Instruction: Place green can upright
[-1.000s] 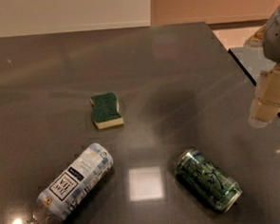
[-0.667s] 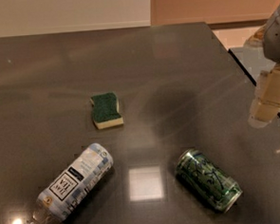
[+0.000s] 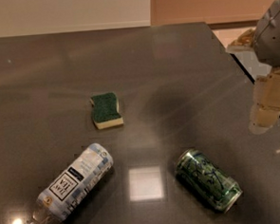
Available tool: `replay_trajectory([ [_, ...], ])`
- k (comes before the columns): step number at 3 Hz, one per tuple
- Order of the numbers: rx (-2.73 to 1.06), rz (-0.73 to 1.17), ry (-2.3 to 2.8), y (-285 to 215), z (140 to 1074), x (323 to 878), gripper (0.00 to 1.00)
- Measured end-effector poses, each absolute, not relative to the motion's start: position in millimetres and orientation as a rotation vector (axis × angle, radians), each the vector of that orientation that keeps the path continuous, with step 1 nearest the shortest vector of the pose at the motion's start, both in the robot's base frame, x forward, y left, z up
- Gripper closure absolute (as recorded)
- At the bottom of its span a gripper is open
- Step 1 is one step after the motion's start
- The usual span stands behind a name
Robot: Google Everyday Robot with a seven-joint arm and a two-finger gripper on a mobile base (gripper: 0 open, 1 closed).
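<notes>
Three things lie on the dark, glossy surface [image 3: 43,82], and none of them stands upright. The green can [image 3: 209,185] lies on its side in the near right part of the surface, its long axis running from far left to near right. Black scribbled markings cover its dark green wall, and a silver rim shows at each end; I cannot tell which end is the top.

Left of the can, and well apart from it, a clear bottle [image 3: 73,184] with a white and blue label also lies on its side. Its neck points toward the near left corner. Between the two, a pale square reflection [image 3: 145,183] glows on the surface, touching neither.

Farther back, left of centre, a sponge [image 3: 105,110] rests flat with its green face up and a yellow layer showing along its near edge. It is well apart from both the bottle and the can. A soft dark shadow [image 3: 172,102] sits on the surface to the right of the sponge.

The end effector [image 3: 265,111] hangs at the right edge of the scene, over the right border of the surface, pale beige below a rounded grey housing. It is farther back than the can and to its right, well apart from it. Whether it is apart or together cannot be told from this view.
</notes>
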State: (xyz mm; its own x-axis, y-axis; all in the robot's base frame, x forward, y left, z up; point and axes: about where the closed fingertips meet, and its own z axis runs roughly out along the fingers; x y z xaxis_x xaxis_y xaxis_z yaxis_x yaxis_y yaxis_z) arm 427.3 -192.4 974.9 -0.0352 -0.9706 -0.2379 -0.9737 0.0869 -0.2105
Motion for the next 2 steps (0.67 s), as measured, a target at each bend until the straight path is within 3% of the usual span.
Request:
replay_trajectory([
  [2, -2.285, 0.108, 1.656, -149, 960, 394, 0.00],
])
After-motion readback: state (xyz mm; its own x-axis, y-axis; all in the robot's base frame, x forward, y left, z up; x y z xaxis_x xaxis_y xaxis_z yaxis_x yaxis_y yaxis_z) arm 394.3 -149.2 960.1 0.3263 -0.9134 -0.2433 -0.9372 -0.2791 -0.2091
